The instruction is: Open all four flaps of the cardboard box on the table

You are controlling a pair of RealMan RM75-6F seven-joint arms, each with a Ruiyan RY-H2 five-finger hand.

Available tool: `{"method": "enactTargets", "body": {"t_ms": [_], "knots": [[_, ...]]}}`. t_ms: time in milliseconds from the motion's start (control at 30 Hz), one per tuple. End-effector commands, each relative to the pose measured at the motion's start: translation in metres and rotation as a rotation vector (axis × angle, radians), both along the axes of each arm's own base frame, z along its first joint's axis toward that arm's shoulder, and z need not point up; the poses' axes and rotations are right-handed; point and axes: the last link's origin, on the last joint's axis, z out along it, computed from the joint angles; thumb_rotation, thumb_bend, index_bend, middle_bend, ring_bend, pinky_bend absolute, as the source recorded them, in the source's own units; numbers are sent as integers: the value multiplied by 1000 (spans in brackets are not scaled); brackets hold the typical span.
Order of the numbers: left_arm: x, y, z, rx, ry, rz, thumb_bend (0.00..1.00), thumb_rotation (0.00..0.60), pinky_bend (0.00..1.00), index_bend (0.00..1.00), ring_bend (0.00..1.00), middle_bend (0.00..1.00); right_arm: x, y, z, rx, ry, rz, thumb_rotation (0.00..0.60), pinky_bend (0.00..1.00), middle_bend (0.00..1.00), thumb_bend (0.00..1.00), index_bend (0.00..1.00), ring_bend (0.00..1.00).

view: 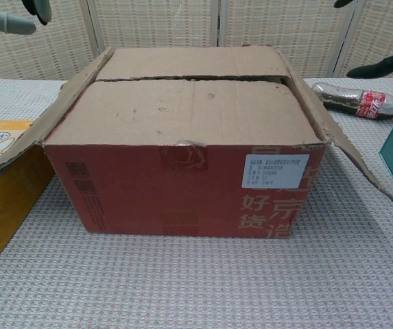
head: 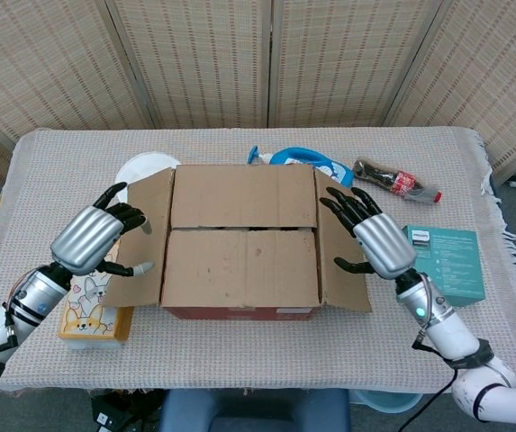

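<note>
The cardboard box (head: 242, 236) stands mid-table, red-sided in the chest view (view: 182, 185). Its far flap (head: 242, 195) and near flap (head: 239, 267) lie flat and closed, meeting at a seam. The left flap (head: 140, 238) slants outward and down; the right flap (head: 340, 252) also hangs outward. My left hand (head: 95, 238) hovers at the left flap's outer edge, fingers apart, holding nothing. My right hand (head: 370, 236) is above the right flap, fingers spread and empty. In the chest view only fingertips of the left hand (view: 11, 14) and the right hand (view: 388, 65) show at the top corners.
A yellow corgi-print carton (head: 91, 310) lies left of the box, partly under the left flap. A white plate (head: 140, 166), a blue bottle (head: 307, 162) and a cola bottle (head: 397, 180) lie behind. A teal box (head: 447, 274) sits at the right.
</note>
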Motion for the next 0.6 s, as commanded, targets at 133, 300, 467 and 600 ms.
{"method": "enactTargets", "body": {"t_ms": [133,300,467,600], "knots": [[0,-5,-7,-6,-7,-12,252,306,0,435,360,425,36,-32,-32,3,62,43,600,0,44,233,4,120],[0,-7,-8,5,-14,-21,252,308,0,429,362,424,48,-47,-52,-5,99,48,600,0,44,232,4,118],[0,-12,-7,15,-24,-25,252,306,0,421,363,425,54,-62,-66,7,102,31,600,0,43,233,4,117],[-2,-17,-8,16,-16,-25,252,308,0,420,363,424,60,-71,-73,-3,105,38,600,0,42,233,4,117]]}}
